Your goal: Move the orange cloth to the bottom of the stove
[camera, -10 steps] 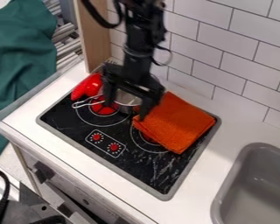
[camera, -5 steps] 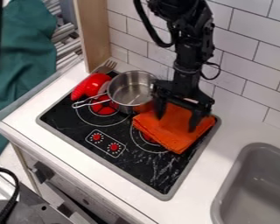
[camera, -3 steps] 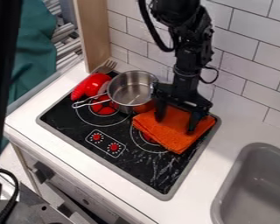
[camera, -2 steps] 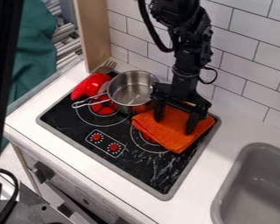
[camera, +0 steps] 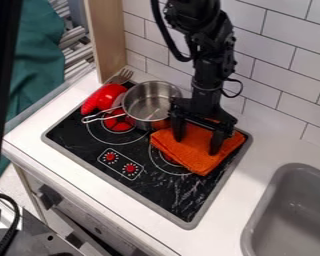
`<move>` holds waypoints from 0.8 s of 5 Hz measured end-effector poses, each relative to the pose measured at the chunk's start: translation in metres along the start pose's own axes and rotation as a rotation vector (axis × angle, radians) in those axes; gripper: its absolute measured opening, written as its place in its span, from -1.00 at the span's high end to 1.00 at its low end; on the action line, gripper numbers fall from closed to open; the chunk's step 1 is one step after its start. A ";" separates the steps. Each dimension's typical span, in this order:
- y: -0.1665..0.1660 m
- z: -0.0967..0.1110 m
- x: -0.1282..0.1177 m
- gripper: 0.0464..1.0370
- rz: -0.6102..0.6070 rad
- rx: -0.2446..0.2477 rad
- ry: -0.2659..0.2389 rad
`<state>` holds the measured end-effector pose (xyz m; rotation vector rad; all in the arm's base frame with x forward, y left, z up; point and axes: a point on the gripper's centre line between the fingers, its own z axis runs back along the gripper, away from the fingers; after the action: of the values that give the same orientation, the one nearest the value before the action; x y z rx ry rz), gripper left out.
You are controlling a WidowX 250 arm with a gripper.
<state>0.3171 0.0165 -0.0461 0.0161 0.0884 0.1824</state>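
On R side of stove (camera: 161, 192), orange cloth (camera: 191, 159) lies flat, pincer (camera: 197, 146) over it, set wide. Steel pot (camera: 148, 102) adj., w/ red item (camera: 99, 99) alongside.

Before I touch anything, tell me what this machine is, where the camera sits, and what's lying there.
The black machine is a robot arm, ending in a gripper that pinches like two fingers. One fixed camera looks down at a slant. On the toy stove lie an orange cloth and a metal pot, with a red object and a fork nearby; a gray sink is alongside. The fingers stand apart at the cloth, so nothing seems held.
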 end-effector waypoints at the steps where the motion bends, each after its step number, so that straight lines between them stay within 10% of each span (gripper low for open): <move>1: 0.011 -0.001 -0.011 -0.94 0.024 -0.024 0.003; 4: 0.033 -0.005 -0.047 -0.94 0.048 -0.027 0.009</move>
<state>0.2644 0.0400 -0.0462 -0.0094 0.0950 0.2312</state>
